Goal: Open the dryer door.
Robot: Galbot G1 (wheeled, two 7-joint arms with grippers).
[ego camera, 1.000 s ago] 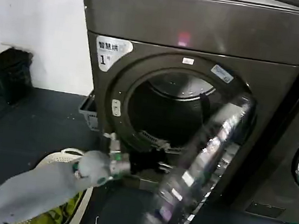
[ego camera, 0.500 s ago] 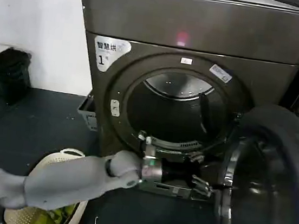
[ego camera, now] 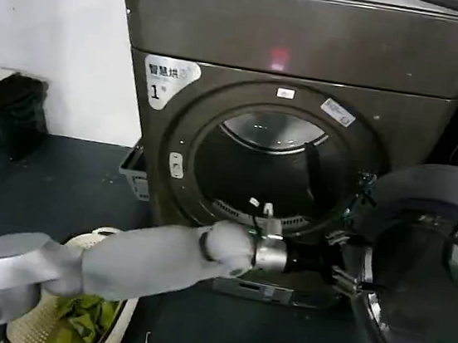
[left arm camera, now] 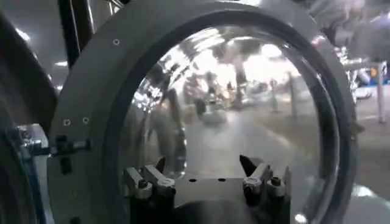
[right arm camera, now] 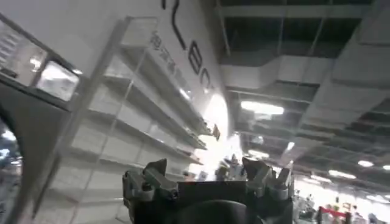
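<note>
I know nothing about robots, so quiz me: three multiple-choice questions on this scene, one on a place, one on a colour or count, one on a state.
1. Where is the left pincer?
A. at the open door's edge
B. on top of the machine
C. in the basket

2. What number is on the dryer's label?
A. 1
B. 7
C. 4

3. The dryer door is:
A. shut
B. swung wide open
C. removed

Answers:
1 A, the arm reaches to the door beside the drum opening.
2 A, printed on the white sticker.
3 B, the drum is exposed.

White wall (ego camera: 62,34) behind; dark floor (ego camera: 60,184); black bag (ego camera: 6,115) at left; ceiling lights (right arm camera: 262,108) lit.
</note>
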